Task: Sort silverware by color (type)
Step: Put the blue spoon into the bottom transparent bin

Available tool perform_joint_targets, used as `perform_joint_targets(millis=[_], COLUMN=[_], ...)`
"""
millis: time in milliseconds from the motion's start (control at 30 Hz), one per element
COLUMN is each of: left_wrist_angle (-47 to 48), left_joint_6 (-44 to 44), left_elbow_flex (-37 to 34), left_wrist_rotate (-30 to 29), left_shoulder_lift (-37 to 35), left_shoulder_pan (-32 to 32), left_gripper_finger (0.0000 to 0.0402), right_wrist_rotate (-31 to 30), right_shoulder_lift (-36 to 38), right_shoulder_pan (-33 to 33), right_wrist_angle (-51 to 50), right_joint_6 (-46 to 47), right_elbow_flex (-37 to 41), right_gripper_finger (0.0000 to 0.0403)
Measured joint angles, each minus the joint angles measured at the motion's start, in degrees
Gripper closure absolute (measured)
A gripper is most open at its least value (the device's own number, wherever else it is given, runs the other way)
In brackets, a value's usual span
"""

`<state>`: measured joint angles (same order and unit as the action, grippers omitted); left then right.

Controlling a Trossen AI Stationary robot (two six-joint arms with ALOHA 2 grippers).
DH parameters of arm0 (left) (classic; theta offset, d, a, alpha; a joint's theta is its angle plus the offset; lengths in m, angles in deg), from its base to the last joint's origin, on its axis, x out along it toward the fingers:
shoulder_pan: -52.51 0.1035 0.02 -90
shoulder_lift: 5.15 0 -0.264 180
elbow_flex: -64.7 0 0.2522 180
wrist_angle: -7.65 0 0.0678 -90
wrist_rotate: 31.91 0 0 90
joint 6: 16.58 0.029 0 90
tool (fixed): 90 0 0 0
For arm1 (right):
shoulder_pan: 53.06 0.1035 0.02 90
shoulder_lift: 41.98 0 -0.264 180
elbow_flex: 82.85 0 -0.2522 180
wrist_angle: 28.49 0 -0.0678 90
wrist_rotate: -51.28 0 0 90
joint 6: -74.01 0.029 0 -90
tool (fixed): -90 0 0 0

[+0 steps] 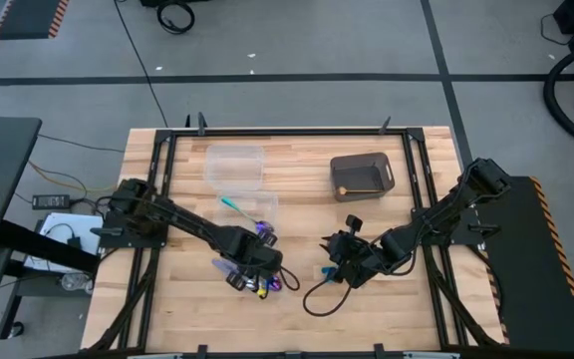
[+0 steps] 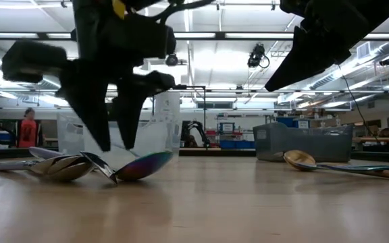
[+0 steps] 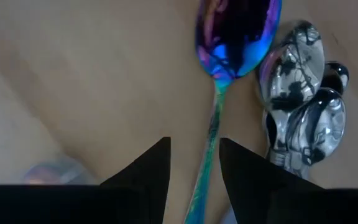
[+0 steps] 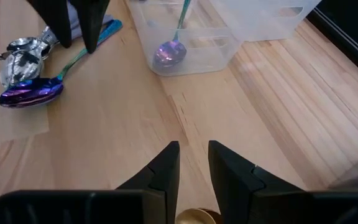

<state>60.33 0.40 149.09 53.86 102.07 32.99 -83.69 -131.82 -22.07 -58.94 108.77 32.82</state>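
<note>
We are hovering our left hand over the small heap of silverware near the front edge of the surface, a little left of its middle. The fingers are standing apart, open, one on either side of the teal handle of the iridescent purple spoon. That is the relation the coming grasp turns on, as we judge it: the spoon's long axis is running straight away from the hand, bowl at the far end, handle passing between the fingers, so closing them should pinch across the slim handle. In the low view the bowl is lying on the wood with the fingers just above the handle; we cannot tell whether they are touching it yet.

Just beside the purple bowl the silver-headed spoons are lying touching one another, close enough that one finger could nudge them while closing.

Toward the back edge from the heap, two clear plastic tubs are standing; the nearer tub is already holding one teal-handled spoon, which we take as the likely destination.

Moving right, our right hand is waiting raised near the front edge, right of middle, fingers slightly apart and gripping nothing. A gold utensil is lying just under it. Behind it, toward the back right corner, the dark grey bin is standing.
</note>
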Motion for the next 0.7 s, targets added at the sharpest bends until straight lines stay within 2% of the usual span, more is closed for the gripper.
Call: perform_joint_targets(millis=[333,433,600,700], left_wrist_angle=[-0.19,-0.05,-0.04,-0.01], left_joint_6=[-1.61,-1.64,-1.37,-1.3], left_elbow_flex=[0.32,0.33,0.24,0.21], left_wrist_rotate=[-0.5,0.54,1.23,1.16], left_shoulder_lift=[4.67,4.91,5.02,5.08], left_shoulder_pan=[-1.69,-1.5,-0.88,-0.69], left_gripper_finger=[0.0268,0.03,0.038,0.0385], right_wrist_rotate=[0.02,0.04,0.04,0.04], right_shoulder_lift=[-0.01,0.0,-0.01,0.0], right_shoulder_pan=[-0.01,-0.01,0.01,-0.01], right_wrist_angle=[0.03,0.07,0.16,0.19], right_joint_6=[0.01,0.01,0.03,0.03], right_elbow_flex=[0.0,0.0,0.0,0.0], right_gripper_finger=[0.0308,0.0308,0.0308,0.0308])
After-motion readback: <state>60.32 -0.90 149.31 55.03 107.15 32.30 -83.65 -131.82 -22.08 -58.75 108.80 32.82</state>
